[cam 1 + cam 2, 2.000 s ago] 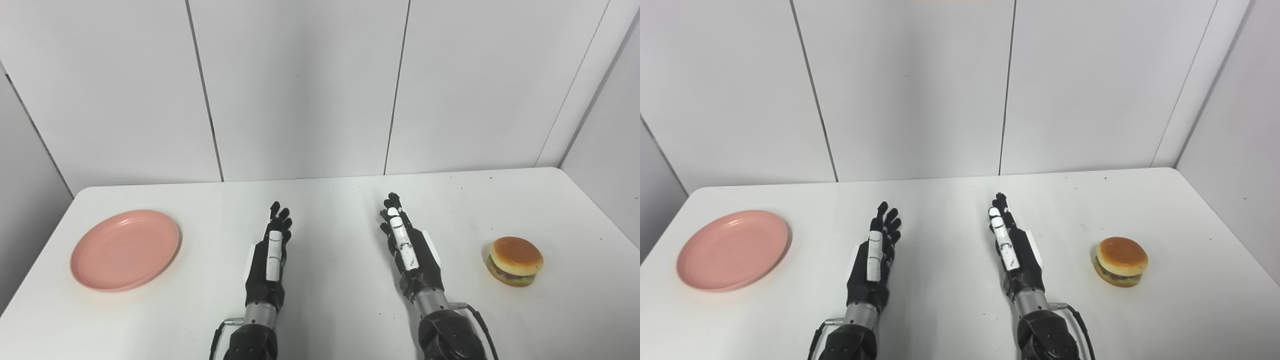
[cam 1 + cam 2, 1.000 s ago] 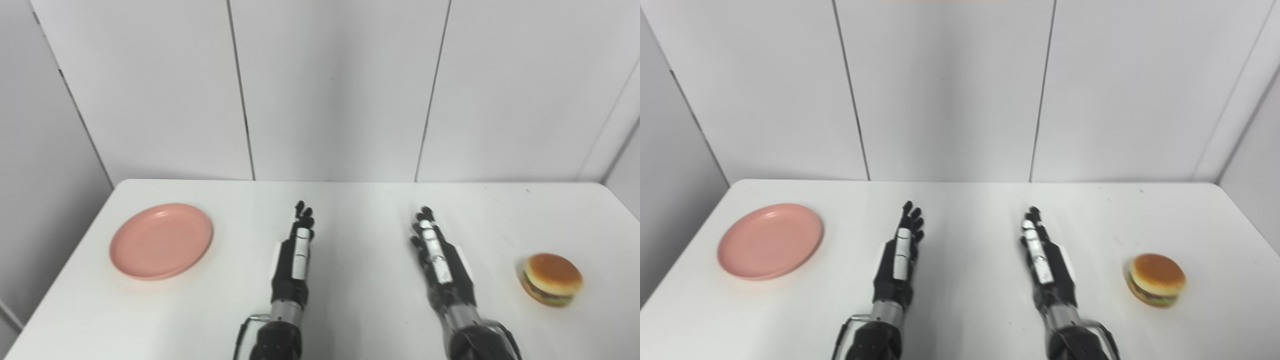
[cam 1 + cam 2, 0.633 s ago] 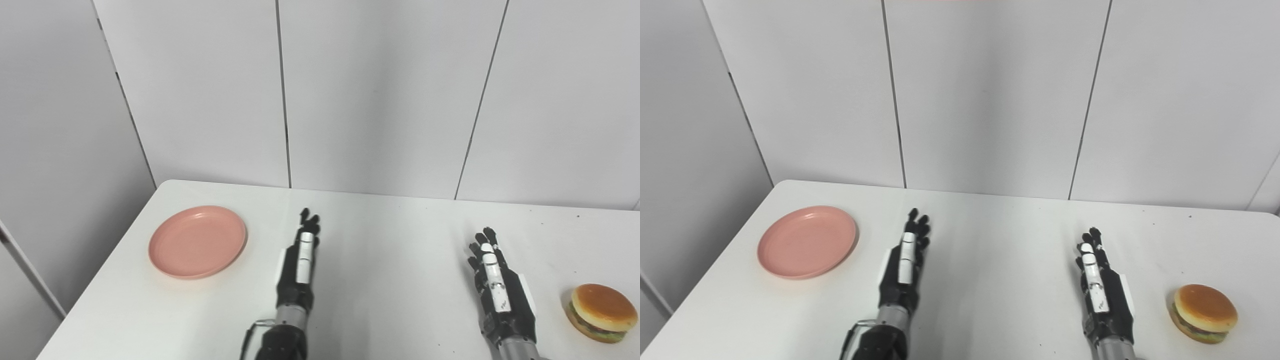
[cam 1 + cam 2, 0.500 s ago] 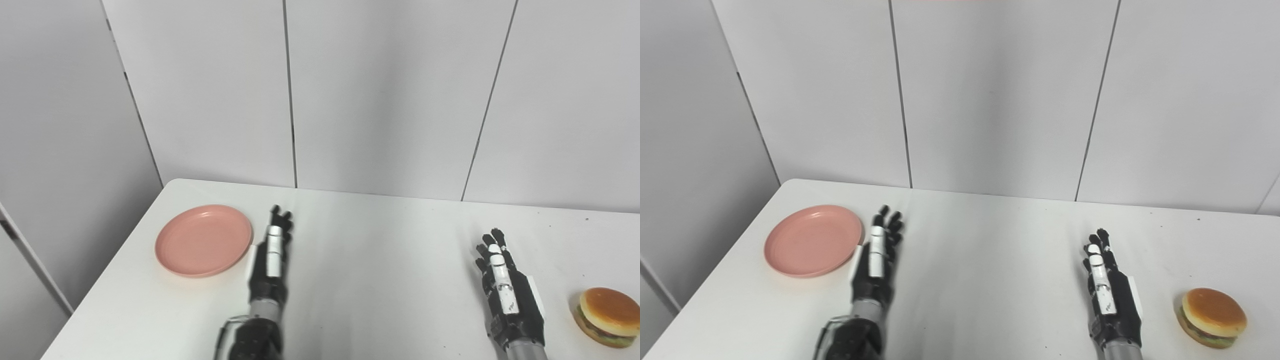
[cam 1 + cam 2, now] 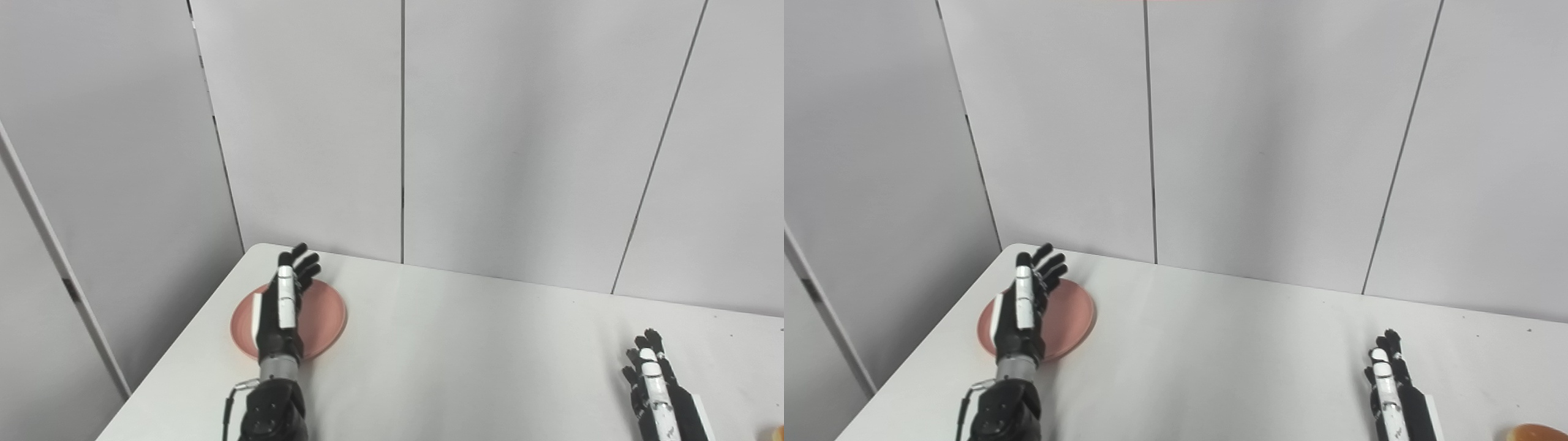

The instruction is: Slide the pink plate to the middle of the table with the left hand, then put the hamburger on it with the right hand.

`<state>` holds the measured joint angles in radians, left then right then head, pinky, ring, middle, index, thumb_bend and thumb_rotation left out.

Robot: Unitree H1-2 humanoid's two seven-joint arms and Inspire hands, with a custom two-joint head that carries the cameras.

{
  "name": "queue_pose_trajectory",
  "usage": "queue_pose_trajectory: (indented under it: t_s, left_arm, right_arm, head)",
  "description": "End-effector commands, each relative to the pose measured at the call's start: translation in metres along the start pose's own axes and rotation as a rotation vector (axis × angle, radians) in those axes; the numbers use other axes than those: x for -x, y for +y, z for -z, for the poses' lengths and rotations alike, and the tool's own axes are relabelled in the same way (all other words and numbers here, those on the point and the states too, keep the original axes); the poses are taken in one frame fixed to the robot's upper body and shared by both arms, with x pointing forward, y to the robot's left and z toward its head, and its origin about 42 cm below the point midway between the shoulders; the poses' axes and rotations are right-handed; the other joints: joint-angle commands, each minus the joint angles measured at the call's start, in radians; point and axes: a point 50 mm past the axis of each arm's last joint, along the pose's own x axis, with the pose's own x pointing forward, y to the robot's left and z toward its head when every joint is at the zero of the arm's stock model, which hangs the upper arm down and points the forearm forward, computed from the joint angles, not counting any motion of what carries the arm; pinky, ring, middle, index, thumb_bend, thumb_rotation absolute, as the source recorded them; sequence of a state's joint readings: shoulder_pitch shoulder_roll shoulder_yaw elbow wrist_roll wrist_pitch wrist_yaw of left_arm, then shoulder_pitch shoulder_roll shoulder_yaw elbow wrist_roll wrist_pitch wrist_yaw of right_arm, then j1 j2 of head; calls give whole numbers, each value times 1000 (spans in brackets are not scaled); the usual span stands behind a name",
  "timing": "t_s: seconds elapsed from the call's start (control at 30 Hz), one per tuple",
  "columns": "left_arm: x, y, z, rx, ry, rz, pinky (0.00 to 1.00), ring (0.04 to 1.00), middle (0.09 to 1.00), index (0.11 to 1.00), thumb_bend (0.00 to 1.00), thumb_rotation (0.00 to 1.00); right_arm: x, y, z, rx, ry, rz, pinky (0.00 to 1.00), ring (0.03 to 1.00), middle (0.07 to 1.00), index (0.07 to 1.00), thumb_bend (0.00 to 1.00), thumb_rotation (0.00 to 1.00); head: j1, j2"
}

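The wall behind is made of flat pale grey panels split by thin dark vertical seams, and it meets the far edge of the table, a smooth matte white top with a rounded far-left corner and a few small dark specks toward the right. The wide middle of the table is bare between the two arms.

The pink plate is round, shallow and smooth with a low raised rim; it lies near the far-left corner, close to the left edge of the table. The left hand, black with white strips along its back, is stretched over the plate's left half with its fingers straight and spread, reaching past the far rim; whether the palm touches the plate cannot be told.

The right hand lies low at the near right, fingers extended and close together, grasping nothing.

The hamburger appears in the right eye view as the domed, glossy golden-brown top of the bun at the near right corner, just right of the right hand. The left eye view shows only a tiny sliver of it at the frame's edge.
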<state>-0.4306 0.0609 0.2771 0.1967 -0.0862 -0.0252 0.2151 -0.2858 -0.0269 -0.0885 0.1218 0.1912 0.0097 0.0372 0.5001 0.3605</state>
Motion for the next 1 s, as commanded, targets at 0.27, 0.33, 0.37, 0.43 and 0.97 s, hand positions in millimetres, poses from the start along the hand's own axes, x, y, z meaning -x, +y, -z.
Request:
queue_pose_trajectory:
  t_s: [0.27,0.33,0.37,0.43,0.97]
  left_arm:
    - [-47,61,-33,-73,-114,-136,731,715,716,713,774,1000]
    - [-52,72,-34,-99,-118,-152,730,713,714,711,766,1000]
    - [-53,76,-34,-108,-119,-155,735,714,714,711,764,1000]
    - [-56,84,-33,-128,-115,-166,732,716,716,711,766,1000]
    - [-61,106,8,-163,-6,-197,843,775,750,743,801,1000]
  right_arm:
    - [-4,3,-19,38,-86,-93,1000,1000,1000,1000,447,894]
    - [-4,4,-21,38,-90,-83,1000,1000,1000,1000,430,893]
    - [-4,5,-22,40,-91,-81,1000,1000,1000,1000,431,900]
    - [-3,4,-23,46,-88,-84,1000,1000,1000,1000,438,913]
    - [1,4,-29,48,-107,-84,1000,1000,1000,1000,409,928]
  head:
    - [8,4]
    - [10,5]
    - [10,5]
    - [14,6]
    - [28,15]
